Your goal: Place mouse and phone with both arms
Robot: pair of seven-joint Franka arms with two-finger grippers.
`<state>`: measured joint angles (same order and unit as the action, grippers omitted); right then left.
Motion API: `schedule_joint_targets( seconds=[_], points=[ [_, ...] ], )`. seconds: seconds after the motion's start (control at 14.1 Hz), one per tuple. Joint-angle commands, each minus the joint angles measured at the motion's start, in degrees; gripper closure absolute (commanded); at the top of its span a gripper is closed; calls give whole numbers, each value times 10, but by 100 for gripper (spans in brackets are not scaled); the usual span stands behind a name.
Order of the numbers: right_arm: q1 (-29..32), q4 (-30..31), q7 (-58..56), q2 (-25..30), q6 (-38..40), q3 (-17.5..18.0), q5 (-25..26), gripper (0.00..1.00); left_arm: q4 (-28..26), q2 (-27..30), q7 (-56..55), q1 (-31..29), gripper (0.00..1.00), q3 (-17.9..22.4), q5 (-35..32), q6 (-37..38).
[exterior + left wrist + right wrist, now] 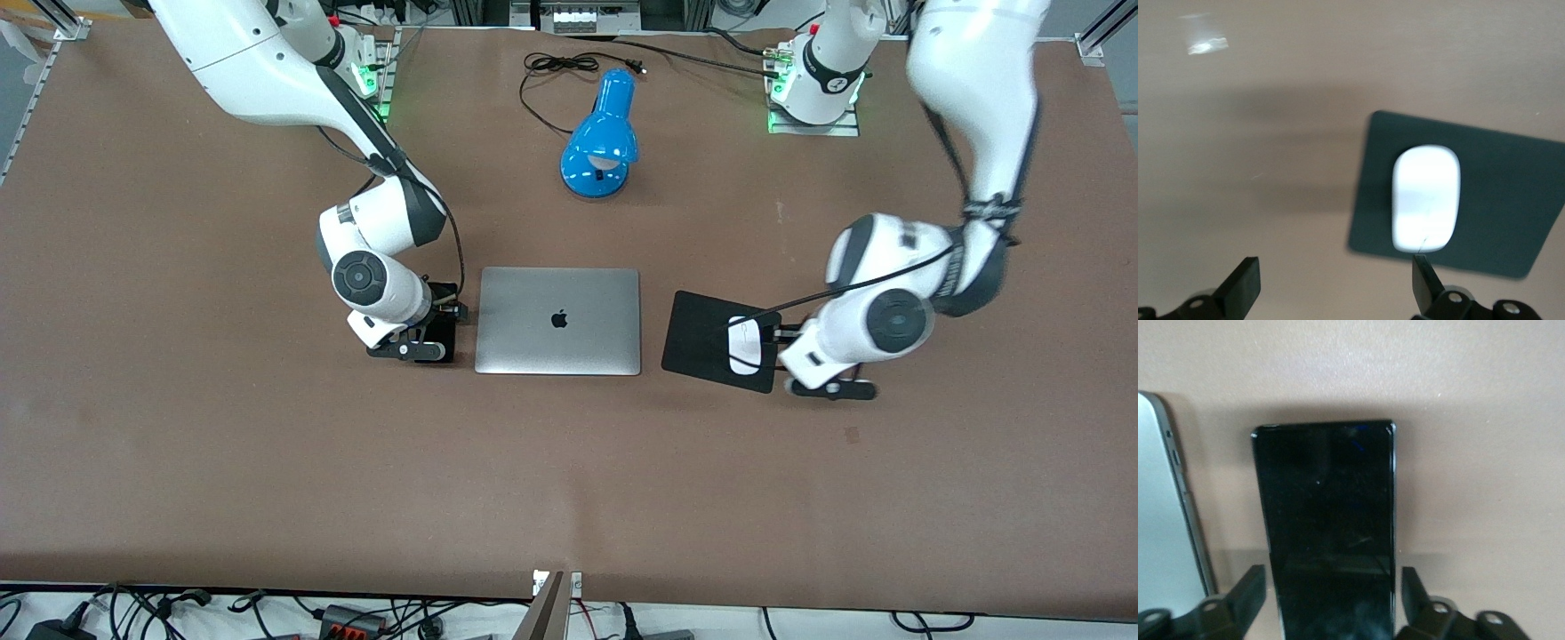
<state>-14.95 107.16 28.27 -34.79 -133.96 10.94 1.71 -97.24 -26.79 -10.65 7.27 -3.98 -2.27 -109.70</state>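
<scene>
The white mouse [745, 345] lies on the black mouse pad [701, 342], toward the left arm's end of the table from the laptop. My left gripper [781, 350] is well above the pad's edge, open and empty. In the left wrist view the mouse [1426, 198] lies just off one fingertip [1423, 280], not between the fingers of my left gripper [1331, 287]. The black phone [1328, 520] lies flat on the table beside the laptop, toward the right arm's end. My right gripper [1331, 593] is open and straddles it, with a gap on each side. In the front view the phone [444, 342] is mostly hidden under my right gripper [434, 313].
A closed silver laptop [558, 320] sits mid-table between phone and pad; its edge shows in the right wrist view [1165, 520]. A blue desk lamp [600, 138] with a black cable [551, 67] lies farther from the front camera, between the arm bases.
</scene>
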Motion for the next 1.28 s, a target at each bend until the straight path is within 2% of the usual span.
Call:
schedule_joint_targets(
  seconds=[0.0, 0.14, 0.28, 0.43, 0.57, 0.92, 0.99, 1.13, 1.21],
  points=[
    [-1, -5, -3, 53, 12, -5, -5, 0, -15, 107, 12, -11, 0, -6, 14, 83],
    [18, -14, -12, 102, 46, -9, -2, 0, -13, 156, 12, -19, 0, -5, 17, 117],
    [41, -60, -48, 136, 126, -10, -2, 0, -10, 196, 12, -36, 0, -5, 37, 144],
    [79, -158, -101, 140, 249, -10, -3, 0, 28, 228, 12, -51, 0, -5, 57, 216],
    [114, -243, -141, 134, 332, -10, -4, 0, 58, 232, 12, -52, 0, -2, 58, 248],
    [199, -295, -196, 158, 385, -20, -5, 0, 22, 250, 13, -61, 0, -7, 60, 245],
    [194, -296, -213, 171, 385, -40, -6, 0, 7, 260, 13, -62, 0, -10, 60, 244],
    [142, -296, -240, 183, 385, -120, -7, 0, -13, 272, 13, -62, 0, -9, 60, 238],
    [124, -296, -259, 191, 383, -152, -10, 0, -41, 291, 14, -62, 0, -9, 60, 227]
  ],
)
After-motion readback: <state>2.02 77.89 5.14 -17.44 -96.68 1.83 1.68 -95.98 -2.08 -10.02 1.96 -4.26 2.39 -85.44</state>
